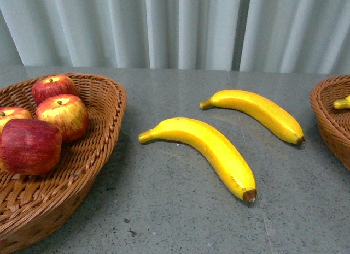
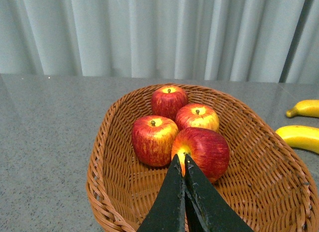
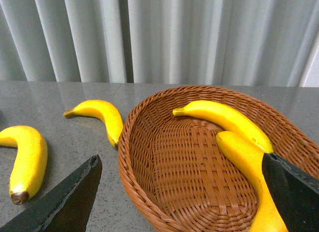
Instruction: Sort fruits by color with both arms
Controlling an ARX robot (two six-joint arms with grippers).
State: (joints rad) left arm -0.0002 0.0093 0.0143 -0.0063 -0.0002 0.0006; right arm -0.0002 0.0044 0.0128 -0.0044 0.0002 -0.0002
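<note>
Two wicker baskets are sitting on a grey table (image 1: 180,221). The left basket (image 1: 93,172), at the front view's left edge, is holding four red apples (image 1: 30,146); the right basket (image 1: 328,117), at the right edge, two bananas (image 3: 224,117). Two more bananas (image 1: 208,147) are lying mid-frame. The left gripper (image 2: 183,159) is hanging pinched together, empty, over the apples; the right gripper (image 3: 180,159) is gaping wide, empty.

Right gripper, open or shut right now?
Open. The right gripper has its fingers far apart, with nothing gripped between them; the basket shows through the gap.
</note>
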